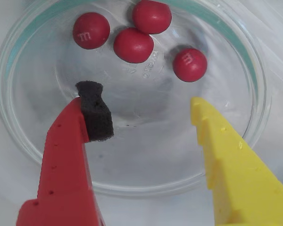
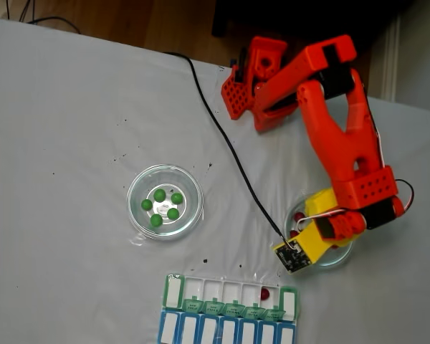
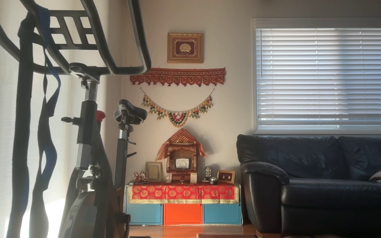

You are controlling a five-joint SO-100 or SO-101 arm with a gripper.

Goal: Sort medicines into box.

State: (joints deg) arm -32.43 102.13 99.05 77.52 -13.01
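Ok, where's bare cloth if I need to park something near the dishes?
Bare cloth lies left of the green-ball dish and between it and the cable. Crowded: the red-ball dish under the hand, and the strip just above the green pill box.

bare dish floor (image 1: 146, 136) between tool (image 1: 146, 106) and red balls (image 1: 133, 45)

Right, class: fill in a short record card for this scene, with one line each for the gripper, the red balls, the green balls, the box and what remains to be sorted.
gripper: open, empty, hovering over the dish of red balls
red balls in dish: four, wrist view
red ball in box: one, in a compartment near the right end, fixed view
green balls: five, in the other glass dish
box: green-and-white row, lids open
remaining: four red, five green
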